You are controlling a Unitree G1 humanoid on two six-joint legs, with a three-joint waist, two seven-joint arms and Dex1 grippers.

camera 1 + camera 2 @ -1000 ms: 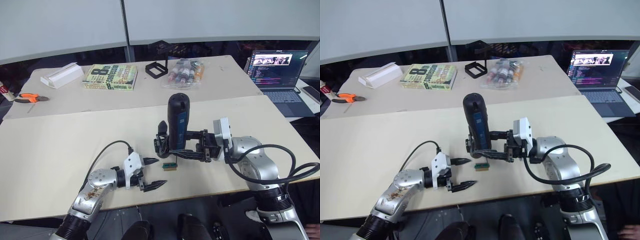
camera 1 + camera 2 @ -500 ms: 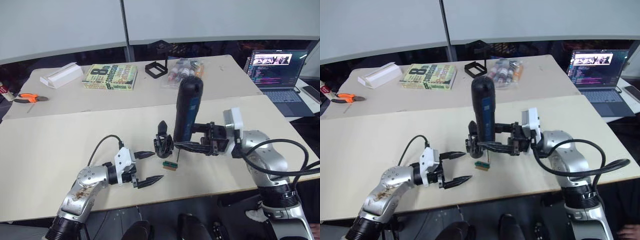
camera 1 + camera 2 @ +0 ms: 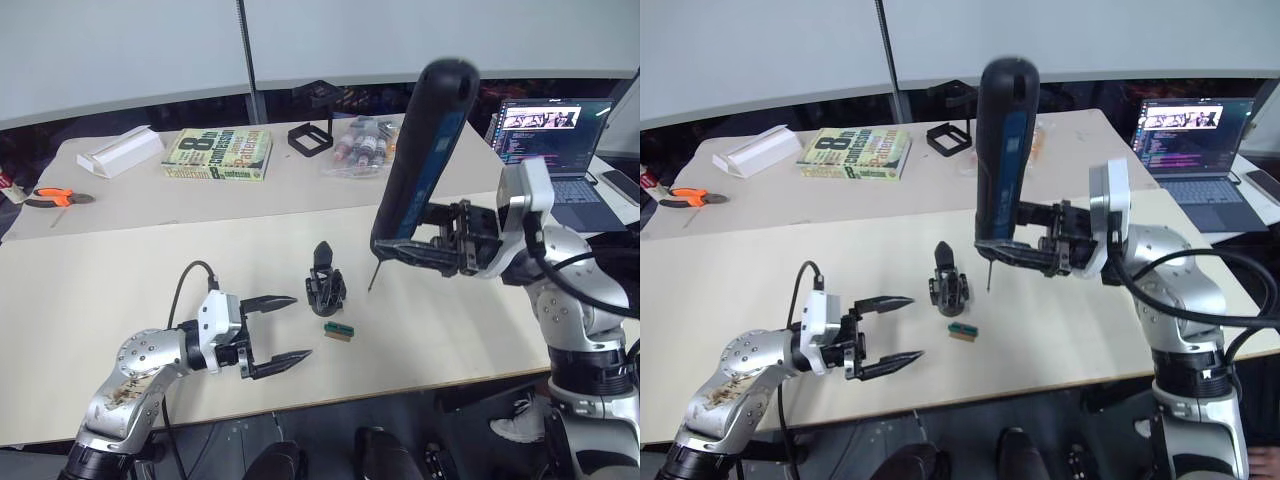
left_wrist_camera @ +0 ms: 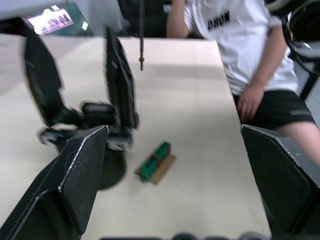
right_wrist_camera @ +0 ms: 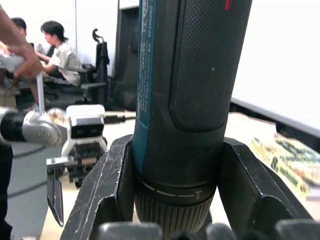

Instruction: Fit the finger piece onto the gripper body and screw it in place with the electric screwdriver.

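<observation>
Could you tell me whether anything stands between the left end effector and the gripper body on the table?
Nothing visible does. The left end effector hovers open over bare table, and the gripper body stands upright just beyond its fingertips. The small green-and-tan block lies beside that path, toward the table's near edge.

pale table [image 3: 120,270]: gripper body [image 3: 325,283] stands mid-table, green block [image 3: 339,330] just beside it. far side: book [image 3: 220,154], white box [image 3: 122,150], pliers [image 3: 55,197], black frame [image 3: 312,137], bottles [image 3: 366,146], laptop [image 3: 556,150].
</observation>
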